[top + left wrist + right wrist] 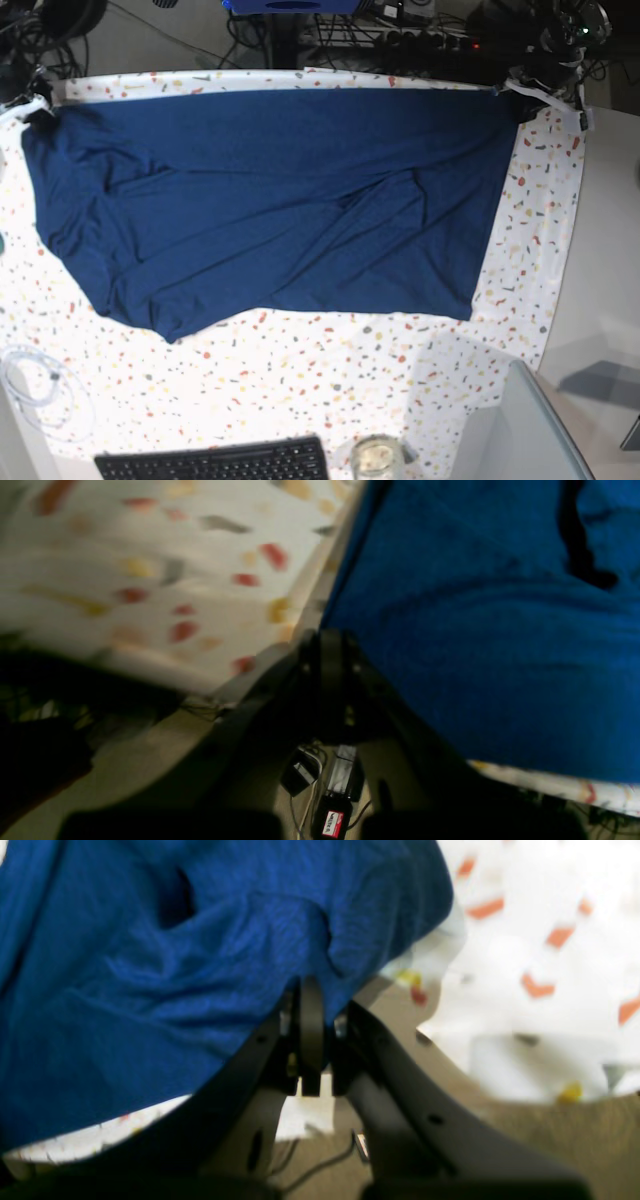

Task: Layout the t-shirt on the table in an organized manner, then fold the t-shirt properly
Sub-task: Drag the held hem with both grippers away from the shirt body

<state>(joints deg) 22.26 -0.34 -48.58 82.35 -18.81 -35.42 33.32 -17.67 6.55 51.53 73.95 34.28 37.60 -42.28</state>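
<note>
- The table (pixel 300 370), white with red, orange, grey and yellow flecks, fills the base view; its far edge runs along the top of that view.
- The t-shirt (pixel 270 200), plain dark blue with no print, lies spread across the far half of the table, reaching almost from one far corner to the other. Its top edge lies straight along the far table edge. Diagonal creases run through its middle, and its near-left part tapers to a rumpled point.
- The right gripper (pixel 311 990) sits at the far corner on the left of the base view (pixel 35 105). In its wrist view the jaws are clenched together with blue fabric bunched right at their tips; the shirt corner appears pinched between them.
- The left gripper (pixel 330 640) sits at the opposite far corner (pixel 525 100). Its jaws are pressed together right at the shirt's side edge, on the table's border; whether cloth is caught between them I cannot tell.
- A black keyboard (pixel 215 462) lies at the near table edge, well apart from the shirt.
- A coiled white cable (pixel 35 385) lies near the left edge.
- A round glass jar (pixel 375 458) stands just right of the keyboard.
- On the floor below the left gripper lies a small black box with a red-and-white label (pixel 333 824); its writing is too blurred to read.
</note>
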